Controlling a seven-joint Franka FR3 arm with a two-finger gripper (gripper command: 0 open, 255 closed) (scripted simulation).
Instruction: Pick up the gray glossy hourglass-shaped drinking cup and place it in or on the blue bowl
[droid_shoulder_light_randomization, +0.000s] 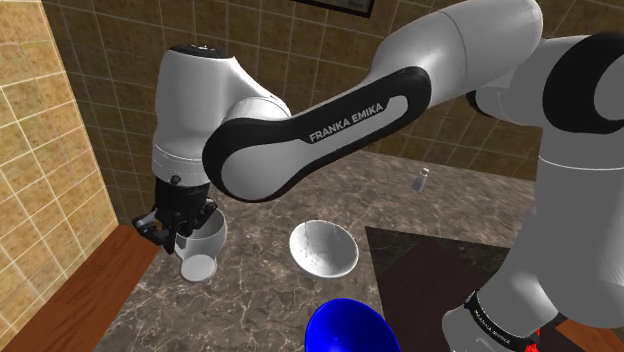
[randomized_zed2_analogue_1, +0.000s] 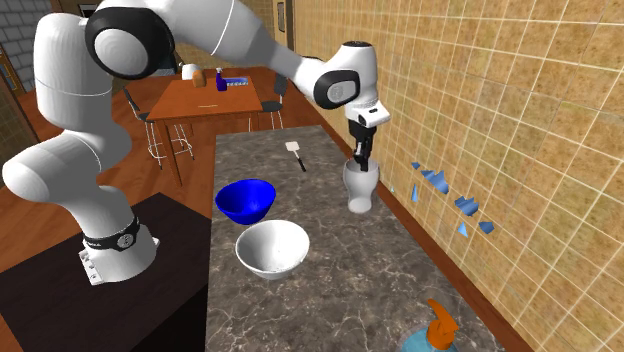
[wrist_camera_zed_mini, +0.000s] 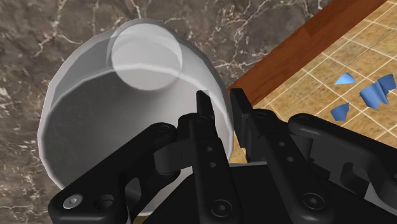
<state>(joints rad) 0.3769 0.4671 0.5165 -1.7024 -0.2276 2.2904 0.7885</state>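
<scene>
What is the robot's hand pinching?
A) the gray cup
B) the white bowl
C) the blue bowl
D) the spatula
A: the gripper is closed on the rim of the cup, with one black finger inside the rim and one outside.

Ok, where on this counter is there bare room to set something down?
The widest bare stretch lies between the white bowl and the orange-topped dispenser. A smaller one lies between the spatula and the blue bowl. It is crowded where the two bowls sit close, with the gripper clasping the cup beside them.
</scene>
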